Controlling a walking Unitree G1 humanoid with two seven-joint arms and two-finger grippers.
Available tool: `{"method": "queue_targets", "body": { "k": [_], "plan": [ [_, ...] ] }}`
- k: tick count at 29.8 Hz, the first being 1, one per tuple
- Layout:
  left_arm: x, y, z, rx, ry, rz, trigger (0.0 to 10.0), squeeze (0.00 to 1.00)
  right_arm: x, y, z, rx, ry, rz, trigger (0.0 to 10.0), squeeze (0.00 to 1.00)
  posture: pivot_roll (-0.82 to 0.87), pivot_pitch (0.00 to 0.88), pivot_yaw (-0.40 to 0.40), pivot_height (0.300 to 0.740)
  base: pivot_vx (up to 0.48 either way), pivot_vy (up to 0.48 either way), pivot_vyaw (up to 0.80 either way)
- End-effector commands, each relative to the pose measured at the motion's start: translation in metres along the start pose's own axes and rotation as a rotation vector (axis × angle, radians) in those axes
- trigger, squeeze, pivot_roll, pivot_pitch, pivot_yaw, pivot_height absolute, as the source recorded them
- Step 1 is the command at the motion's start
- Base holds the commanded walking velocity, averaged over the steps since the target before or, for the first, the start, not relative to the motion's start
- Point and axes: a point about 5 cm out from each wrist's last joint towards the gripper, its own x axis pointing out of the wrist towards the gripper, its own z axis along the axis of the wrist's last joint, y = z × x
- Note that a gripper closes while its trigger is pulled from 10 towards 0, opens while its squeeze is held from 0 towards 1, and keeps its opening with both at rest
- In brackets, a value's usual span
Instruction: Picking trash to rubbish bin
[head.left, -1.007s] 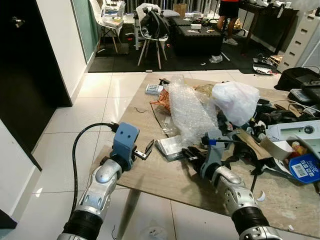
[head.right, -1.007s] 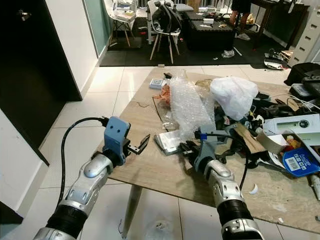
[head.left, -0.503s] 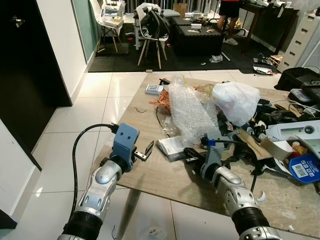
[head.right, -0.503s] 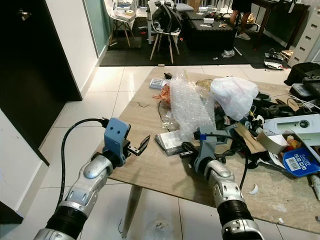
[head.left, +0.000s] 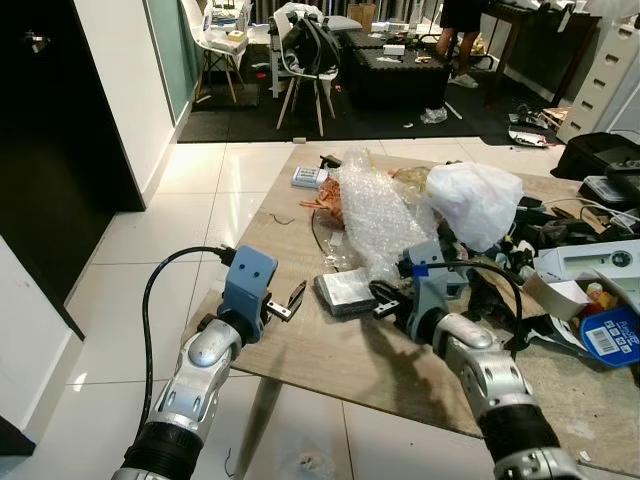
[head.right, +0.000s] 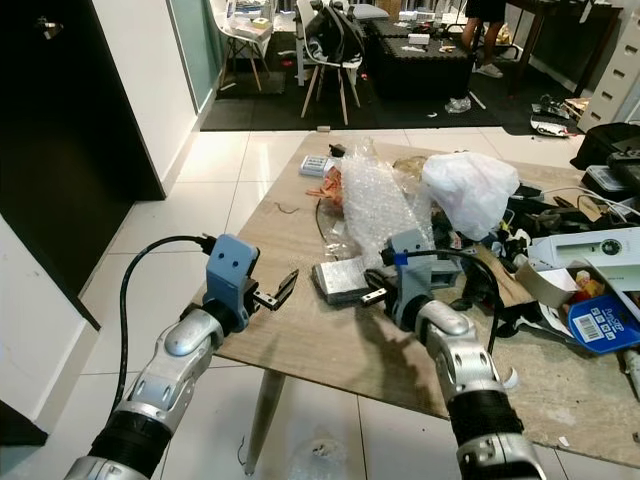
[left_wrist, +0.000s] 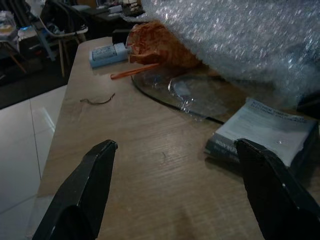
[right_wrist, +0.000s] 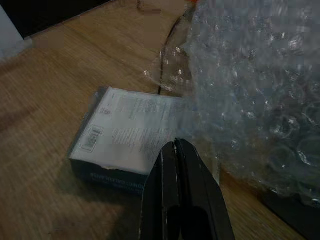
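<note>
A small flat box (head.left: 344, 290), pale on top with dark sides, lies on the wooden table (head.left: 300, 355) at the foot of a heap of bubble wrap (head.left: 380, 215). My right gripper (head.left: 383, 301) is shut with nothing in it, its tips just at the box's right end; in the right wrist view the closed fingers (right_wrist: 176, 165) point at the box (right_wrist: 127, 137). My left gripper (head.left: 292, 302) hovers open over the table's left edge, left of the box. A white plastic bag (head.left: 475, 200) sits to the right of the wrap.
Cables, a white machine (head.left: 590, 262) and a blue-labelled box (head.left: 610, 338) crowd the table's right side. Orange scraps and a small white device (head.left: 307, 177) lie at the far edge. Tiled floor lies to the left; a chair (head.left: 305, 60) and a person's legs (head.left: 458, 40) stand far back.
My right arm has risen off the table and swung right, its gripper staying at the box's end. The left arm has not moved.
</note>
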Motion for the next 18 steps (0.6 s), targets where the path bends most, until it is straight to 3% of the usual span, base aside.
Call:
{"method": "queue_targets", "body": {
  "k": [1, 10, 15, 18],
  "plan": [
    [0.001, 0.007, 0.003, 0.039, -0.004, -0.020, 10.0, 0.00, 0.005, -0.003, -0.002, -0.034, 0.021, 0.010, 0.0, 0.00, -0.08, 0.075, -0.001, 0.740, 0.000, 0.000, 0.00],
    [-0.007, 0.019, 0.005, 0.074, 0.006, -0.046, 10.0, 0.00, 0.013, -0.006, 0.002, -0.112, 0.113, 0.076, 0.0, 0.00, -0.05, 0.108, -0.021, 0.740, 0.000, 0.000, 0.00],
    [-0.013, 0.021, 0.006, 0.077, -0.004, -0.078, 10.0, 0.00, 0.006, 0.005, -0.001, -0.228, 0.217, 0.299, 0.0, 0.00, -0.05, 0.105, -0.031, 0.740, 0.000, 0.000, 0.00],
    [-0.013, 0.020, 0.006, 0.077, -0.006, -0.091, 10.0, 0.00, 0.000, 0.005, 0.001, -0.255, 0.248, 0.370, 0.0, 0.00, -0.06, 0.099, -0.030, 0.740, 0.000, 0.000, 0.00]
  ]
}}
